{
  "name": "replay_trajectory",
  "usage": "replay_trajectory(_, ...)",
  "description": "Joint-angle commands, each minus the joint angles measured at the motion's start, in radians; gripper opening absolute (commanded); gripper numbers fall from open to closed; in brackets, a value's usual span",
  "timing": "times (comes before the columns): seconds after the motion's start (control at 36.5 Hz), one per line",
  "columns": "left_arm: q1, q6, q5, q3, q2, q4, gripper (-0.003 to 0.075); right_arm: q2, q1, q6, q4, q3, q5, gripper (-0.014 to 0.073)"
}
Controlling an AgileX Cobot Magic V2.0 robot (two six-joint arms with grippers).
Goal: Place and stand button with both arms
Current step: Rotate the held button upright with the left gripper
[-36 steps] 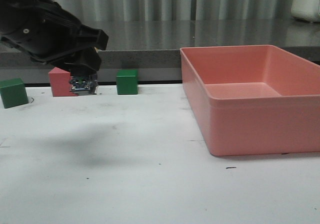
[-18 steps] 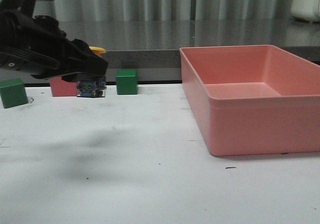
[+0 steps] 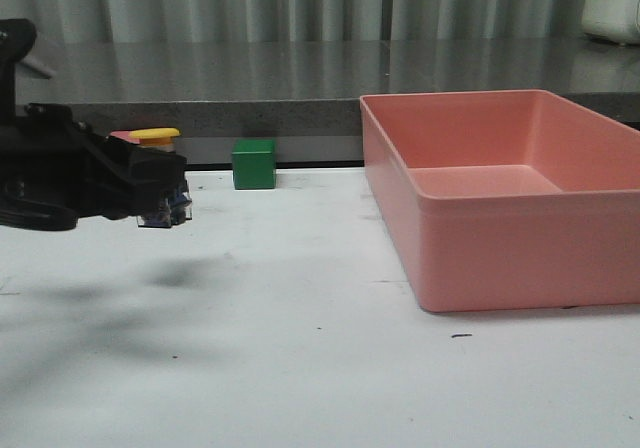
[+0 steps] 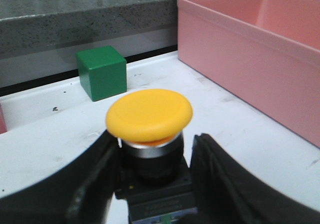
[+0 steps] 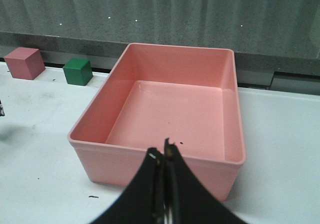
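The button stands upright between the fingers of my left gripper (image 3: 163, 194), its yellow cap (image 3: 155, 135) on top and its clear bluish base (image 3: 165, 213) below. It hangs a little above the white table, at the far left. In the left wrist view the yellow cap (image 4: 149, 115) sits above the silver collar and black body, with the left gripper (image 4: 152, 171) shut on the body from both sides. My right gripper (image 5: 162, 153) is shut and empty, above the near wall of the pink bin; it is out of the front view.
A large pink bin (image 3: 480, 253) fills the right half of the table, also in the wrist views (image 4: 240, 49) (image 5: 115, 166). A green cube (image 3: 254, 163) (image 4: 101, 72) (image 5: 78, 71) and a pink cube (image 5: 22, 62) stand along the back edge.
My left arm has drawn back leftward and lower with the button in it. It now hides the left green cube and most of the pink cube.
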Motion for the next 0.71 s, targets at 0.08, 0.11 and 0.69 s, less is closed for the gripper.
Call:
replay_trajectory(0.08,0.004,0.022,-0.148,-0.014,0.023,-0.030,0.0223,0.009,-0.002,-0.010,-0.019,-0.025,-0.085,-0.0069)
replay_trajectory(0.11,0.004,0.024,-0.148,-0.014,0.030,-0.030,0.0223,0.009,-0.002,-0.010,-0.019,-0.025,-0.085,-0.0069)
replay_trajectory(0.69,0.004,0.028,-0.155,-0.014,0.108,-0.030,0.0223,0.009,-0.002,-0.010,-0.019,-0.025,-0.085,-0.0069)
